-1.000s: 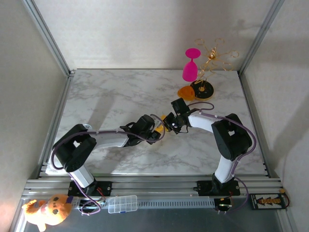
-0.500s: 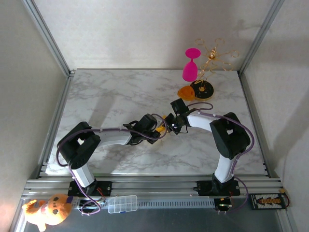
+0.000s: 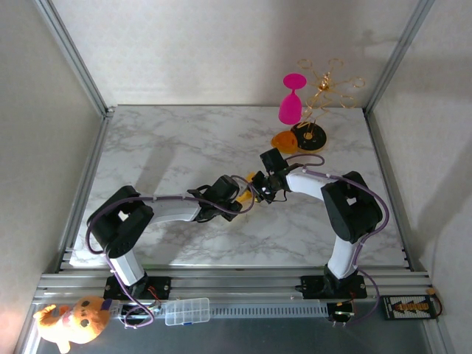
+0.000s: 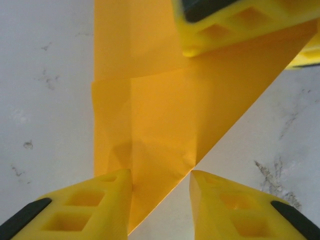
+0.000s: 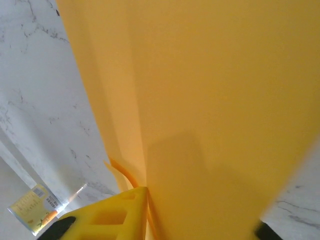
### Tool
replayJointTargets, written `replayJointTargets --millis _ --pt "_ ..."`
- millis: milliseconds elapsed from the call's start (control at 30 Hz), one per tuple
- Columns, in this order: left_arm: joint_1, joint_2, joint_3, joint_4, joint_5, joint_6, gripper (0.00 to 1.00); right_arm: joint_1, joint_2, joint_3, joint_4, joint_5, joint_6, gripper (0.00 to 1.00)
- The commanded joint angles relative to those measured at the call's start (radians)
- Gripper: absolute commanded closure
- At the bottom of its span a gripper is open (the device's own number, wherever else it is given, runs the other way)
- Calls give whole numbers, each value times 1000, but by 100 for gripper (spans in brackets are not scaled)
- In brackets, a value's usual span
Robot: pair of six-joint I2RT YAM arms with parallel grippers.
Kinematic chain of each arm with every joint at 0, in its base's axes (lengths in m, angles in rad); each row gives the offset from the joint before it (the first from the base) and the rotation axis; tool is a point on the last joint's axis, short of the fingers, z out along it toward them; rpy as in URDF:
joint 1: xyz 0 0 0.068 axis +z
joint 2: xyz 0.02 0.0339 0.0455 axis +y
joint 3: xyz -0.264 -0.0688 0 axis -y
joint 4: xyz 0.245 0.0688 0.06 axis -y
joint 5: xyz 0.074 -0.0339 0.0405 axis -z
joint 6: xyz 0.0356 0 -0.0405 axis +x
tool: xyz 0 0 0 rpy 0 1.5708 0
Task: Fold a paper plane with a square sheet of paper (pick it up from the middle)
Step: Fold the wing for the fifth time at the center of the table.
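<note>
Square sheet of paper (image 4: 165,115), creased, pink goblet (image 3: 290,101), orange disc (image 3: 284,141) beyond

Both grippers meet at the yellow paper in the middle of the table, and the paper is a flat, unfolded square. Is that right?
Not quite: the paper is folded, not an unfolded square. The left wrist view shows overlapping layers, creases and a slanted edge narrowing toward the left gripper. The left gripper and the right gripper do meet at it in the middle of the table.

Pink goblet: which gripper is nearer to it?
Right. The right gripper is on the near side of the pink goblet, slightly left; the left gripper is farther the same way.
</note>
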Motion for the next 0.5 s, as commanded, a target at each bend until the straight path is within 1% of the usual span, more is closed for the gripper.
replayJointTargets --millis 0,67,133,300,467 --pt "7 -31 -17 -2 -38 24 63 -3 -26 8 -30 -9 -10 86" --pt "7 -38 -24 1 -50 33 61 -2 -27 6 -27 -7 -11 91" --pt "7 -42 -29 6 -49 47 59 -2 -28 7 -29 -9 -12 93" --pt "5 -42 -38 20 -58 85 55 -4 -26 22 -44 -20 -13 94" --pt "5 -37 -37 35 -66 121 56 -6 -20 37 -58 -37 -20 92"
